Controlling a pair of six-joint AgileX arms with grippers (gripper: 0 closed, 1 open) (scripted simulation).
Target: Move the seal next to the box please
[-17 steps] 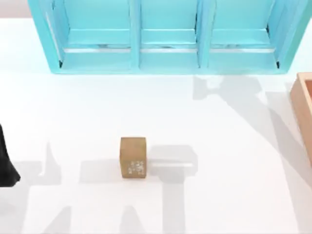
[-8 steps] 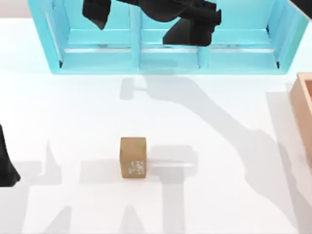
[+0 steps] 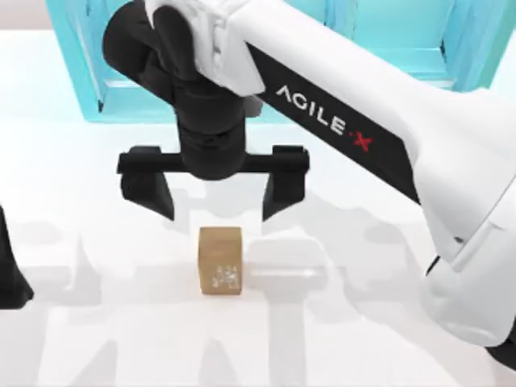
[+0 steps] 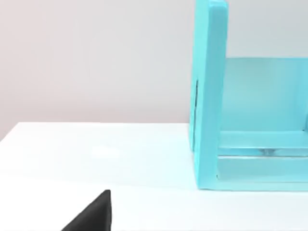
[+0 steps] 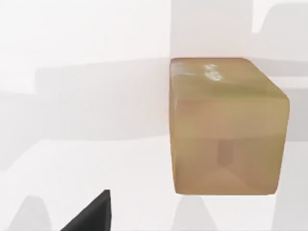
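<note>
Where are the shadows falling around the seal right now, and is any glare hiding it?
Top view: soft grey arm shadows cross the white table around the seal, darkest to its right; no glare, the stamp mark reads clearly beneath the open right gripper. Right wrist view: the seal is evenly lit with a faint sheen on its upper edge. The left gripper sits parked at the table's left edge.

Bright, even light; soft grey shadows of the arms fall across the white table (image 3: 97,185) around the seal (image 3: 220,260), whose edges look slightly blurred
</note>
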